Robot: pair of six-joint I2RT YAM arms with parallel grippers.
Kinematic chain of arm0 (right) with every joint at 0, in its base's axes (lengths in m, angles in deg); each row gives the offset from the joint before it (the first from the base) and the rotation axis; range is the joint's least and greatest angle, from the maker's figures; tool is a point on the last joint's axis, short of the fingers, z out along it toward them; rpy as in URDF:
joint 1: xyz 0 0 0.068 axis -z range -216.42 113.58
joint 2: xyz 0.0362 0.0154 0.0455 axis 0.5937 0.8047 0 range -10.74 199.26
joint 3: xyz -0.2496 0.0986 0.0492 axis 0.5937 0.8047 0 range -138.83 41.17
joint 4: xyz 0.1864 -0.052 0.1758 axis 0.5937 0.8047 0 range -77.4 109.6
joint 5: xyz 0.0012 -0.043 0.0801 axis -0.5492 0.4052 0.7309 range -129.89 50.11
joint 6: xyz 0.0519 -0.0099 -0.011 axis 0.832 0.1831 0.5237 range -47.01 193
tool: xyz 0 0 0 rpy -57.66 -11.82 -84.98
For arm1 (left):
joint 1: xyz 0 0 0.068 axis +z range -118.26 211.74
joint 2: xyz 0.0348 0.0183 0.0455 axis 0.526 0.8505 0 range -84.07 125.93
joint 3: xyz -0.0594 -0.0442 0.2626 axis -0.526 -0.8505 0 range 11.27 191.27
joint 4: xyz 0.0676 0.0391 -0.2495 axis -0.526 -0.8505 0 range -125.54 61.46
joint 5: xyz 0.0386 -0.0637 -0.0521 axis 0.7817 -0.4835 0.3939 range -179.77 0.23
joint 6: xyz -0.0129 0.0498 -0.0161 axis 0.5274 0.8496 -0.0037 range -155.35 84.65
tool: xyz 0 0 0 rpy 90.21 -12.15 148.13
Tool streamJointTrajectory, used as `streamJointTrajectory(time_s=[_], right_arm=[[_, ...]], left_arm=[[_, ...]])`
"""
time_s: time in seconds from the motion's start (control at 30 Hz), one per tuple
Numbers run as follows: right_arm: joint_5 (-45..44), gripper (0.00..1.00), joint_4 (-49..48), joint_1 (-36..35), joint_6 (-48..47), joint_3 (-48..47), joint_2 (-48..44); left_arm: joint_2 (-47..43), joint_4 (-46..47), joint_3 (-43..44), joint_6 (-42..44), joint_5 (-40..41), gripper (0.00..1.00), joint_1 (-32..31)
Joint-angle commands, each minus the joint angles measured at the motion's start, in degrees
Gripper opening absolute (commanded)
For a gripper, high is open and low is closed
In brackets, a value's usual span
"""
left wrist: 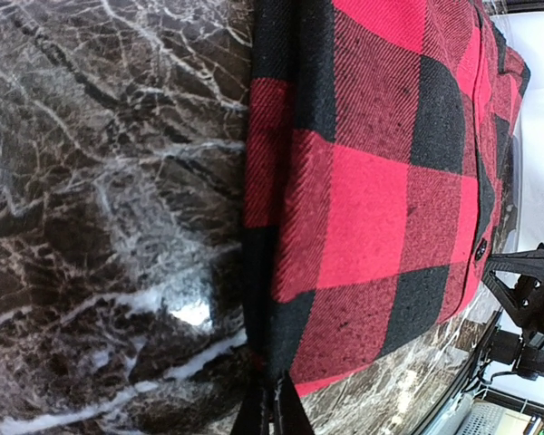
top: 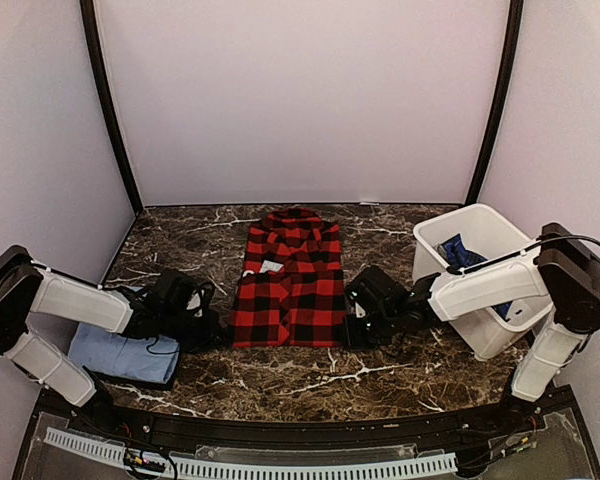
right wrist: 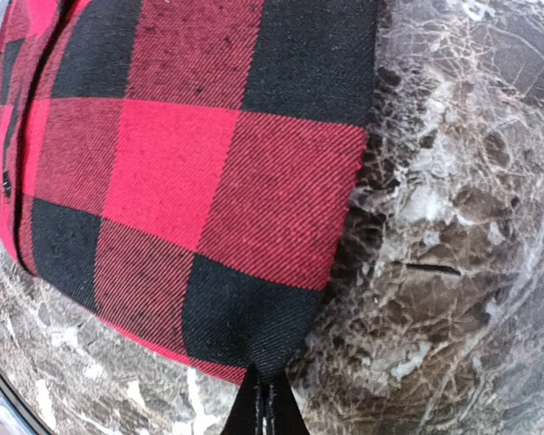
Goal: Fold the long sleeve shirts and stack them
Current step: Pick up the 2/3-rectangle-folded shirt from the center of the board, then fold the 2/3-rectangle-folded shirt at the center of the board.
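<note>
Left gripper (left wrist: 274, 399) and right gripper (right wrist: 266, 390) each pinch a lower corner of the flannel (top: 290, 285). Such shallow bites may slip on lifting.

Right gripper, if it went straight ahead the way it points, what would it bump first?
The red checked shirt. The right gripper is shut right at its corner, seemingly pinching it, so the cloth lies directly ahead.

I log a dark marble-patterned table (top: 310, 385) with white veining filling the lower frame, plain pale lilac walls (top: 300, 90) above, black corner posts (top: 108, 100), even light.
</note>
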Motion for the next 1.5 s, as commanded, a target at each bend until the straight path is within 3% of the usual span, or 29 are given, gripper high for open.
streamJointTrajectory(time_s=[0.0,0.3,0.57,0.8,1.0,1.17,1.33,1.47], right_arm=[[-0.4,0.0,0.0,-1.0,-0.6,2.5,-4.2],[-3.5,0.0,3.6,-8.5,4.4,9.1,-14.0],[-7.6,0.0,10.1,-14.6,8.1,8.7,-22.9],[-11.9,0.0,16.8,-13.3,4.0,-1.8,-22.6],[-7.6,0.0,14.5,0.1,-6.7,-12.8,-16.1],[-3.4,0.0,8.2,14.0,-13.9,-26.2,1.6],[-1.9,0.0,8.7,22.2,-16.5,-47.0,25.8],[-0.1,0.0,13.7,25.1,-16.8,-63.2,41.7]], left_arm=[[-3.9,-4.3,-1.3,-1.1,-0.8,0.0,-0.7],[-16.2,-15.6,-5.0,-5.1,3.8,0.0,-8.2],[-31.4,-27.2,-3.9,-9.7,10.0,0.0,-16.1],[-30.0,-30.8,6.6,-2.8,14.0,0.0,-15.4],[-17.6,-26.0,21.2,11.7,2.5,0.0,-0.6],[7.2,-16.9,36.4,19.6,-7.9,0.0,12.0],[36.4,-11.3,62.0,19.3,-11.2,0.0,16.7],[51.4,-13.9,78.7,17.9,-10.7,0.0,17.3]])
